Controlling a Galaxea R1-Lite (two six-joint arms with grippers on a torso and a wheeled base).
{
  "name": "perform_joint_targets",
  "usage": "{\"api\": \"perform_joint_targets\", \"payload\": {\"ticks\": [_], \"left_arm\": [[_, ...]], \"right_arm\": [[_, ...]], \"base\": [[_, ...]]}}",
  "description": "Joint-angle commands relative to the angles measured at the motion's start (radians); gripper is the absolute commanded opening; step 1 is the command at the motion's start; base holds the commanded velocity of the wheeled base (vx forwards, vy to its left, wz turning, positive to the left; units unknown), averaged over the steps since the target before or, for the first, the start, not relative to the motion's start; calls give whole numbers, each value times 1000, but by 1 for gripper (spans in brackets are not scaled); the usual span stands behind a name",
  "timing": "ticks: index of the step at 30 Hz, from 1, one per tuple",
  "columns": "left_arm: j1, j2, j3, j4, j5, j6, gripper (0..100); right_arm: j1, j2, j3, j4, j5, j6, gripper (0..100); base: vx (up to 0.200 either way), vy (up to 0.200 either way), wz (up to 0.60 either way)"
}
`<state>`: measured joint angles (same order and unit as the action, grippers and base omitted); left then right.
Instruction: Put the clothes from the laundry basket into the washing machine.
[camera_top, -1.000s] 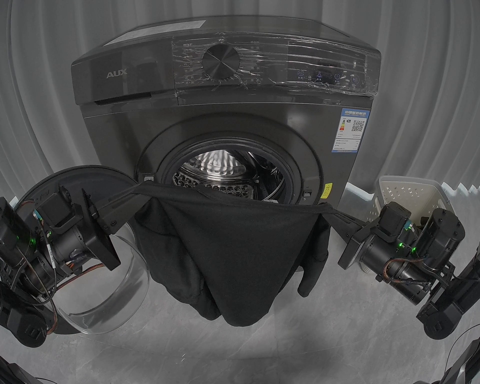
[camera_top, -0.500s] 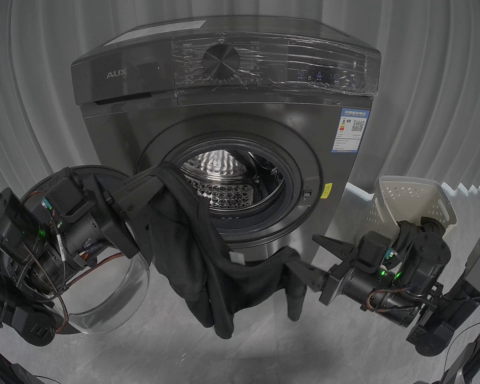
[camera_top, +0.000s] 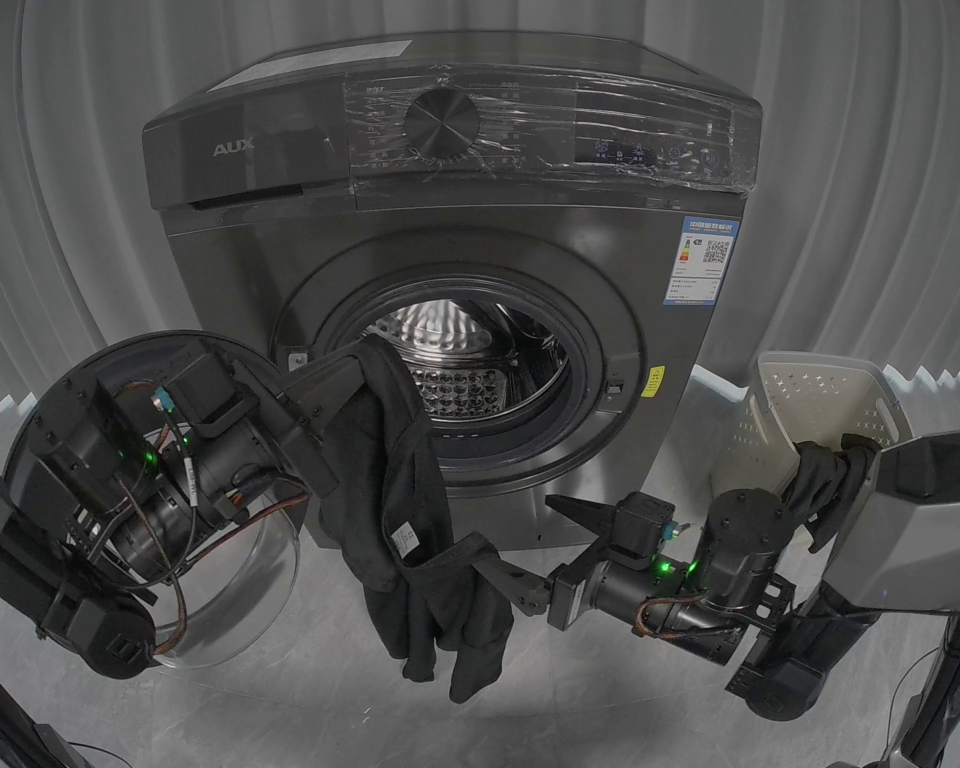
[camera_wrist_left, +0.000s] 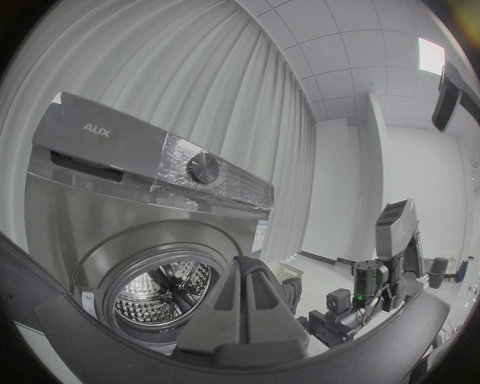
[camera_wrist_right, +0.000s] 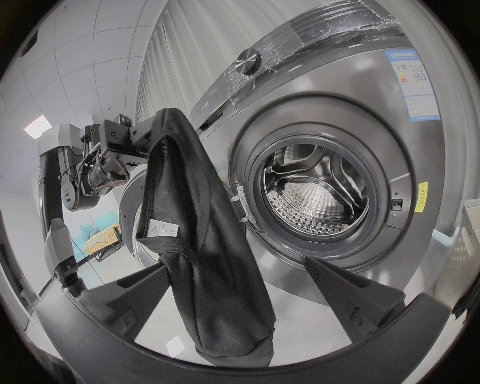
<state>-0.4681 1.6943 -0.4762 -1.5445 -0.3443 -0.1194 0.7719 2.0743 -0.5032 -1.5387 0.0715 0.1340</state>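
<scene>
Right gripper (camera_top: 520, 540) has dropped and swung in toward the middle of the washing machine (camera_top: 450, 220) front since 1 s ago. The left gripper (camera_top: 355, 365) moved up to the left edge of the door opening. The black garment (camera_top: 400, 480) was stretched flat between the two then; it's now bunched into one hanging clump.

Garment: black, matte, crumpled, with a small white tag (camera_top: 403, 540) showing mid-fold. Its lowest folds hang above the floor, outside the drum (camera_top: 450, 340).

Left gripper is clamped on the garment's top fold, right at the rim of the opening, with cloth poking out between its fingertips in the left wrist view (camera_wrist_left: 245, 262).

Right gripper's jaws are spread wide and grip nothing. The garment's lower part drapes over one finger (camera_wrist_right: 145, 285), while the other finger (camera_wrist_right: 350, 290) stands clear of it.

Door (camera_top: 220, 590) is swung open at left. Laundry basket (camera_top: 820, 390) sits right of the machine, with another dark piece (camera_top: 825, 480) over its front edge.
</scene>
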Motion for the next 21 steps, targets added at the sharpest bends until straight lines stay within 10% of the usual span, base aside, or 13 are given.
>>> {"api": "perform_joint_targets", "payload": {"ticks": [1,11,21], "left_arm": [[-27,53,-36,17,53,3,0],[-26,42,-171,144,131,12,0],[-57,41,-213,187,188,35,0]], "right_arm": [[-5,60,-41,8,-16,1,100],[4,124,206,0,-10,-14,100],[0,181,109,-4,28,-14,100]], "base": [[0,0,0],[0,0,0],[0,0,0]]}}
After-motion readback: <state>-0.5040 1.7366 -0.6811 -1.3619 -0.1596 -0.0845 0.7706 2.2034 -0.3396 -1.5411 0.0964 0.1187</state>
